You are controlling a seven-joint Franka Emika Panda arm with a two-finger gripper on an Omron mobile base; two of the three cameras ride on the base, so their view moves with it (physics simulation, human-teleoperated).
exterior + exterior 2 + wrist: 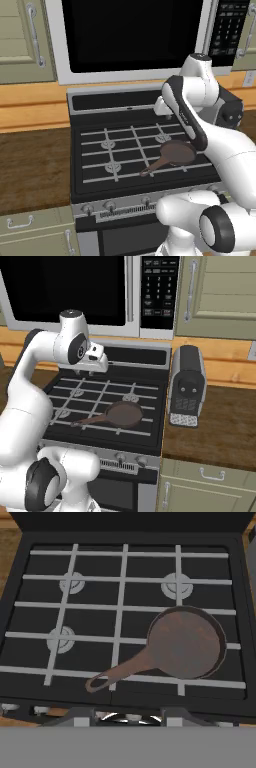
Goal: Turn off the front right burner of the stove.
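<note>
Your claw (95, 372) hangs high over the front half of the stove (95, 192), well away from the back panel, and it looks down on the whole cooktop. In the hand view you see only the two dark tips at the bottom edge, so I cannot tell if the claw is released or clenched; nothing is between the tips.

The front right burner (181, 687) is almost fully hidden under a brown skillet (186, 643), which sits on the grate at the near-right place. Its handle points toward 8 o'clock in the hand view, so the long axis of the pan runs from 2 to 8 o'clock.

What the coming move turns on, I judge, is the row of small silver knobs (110, 204) on the front face of the stove. From the claw this row lies at 6 o'clock in the hand view, lower and nearer to the base. You must come back toward the robot and go down. The right-hand knobs (120, 457) are probably the ones to try.
</note>
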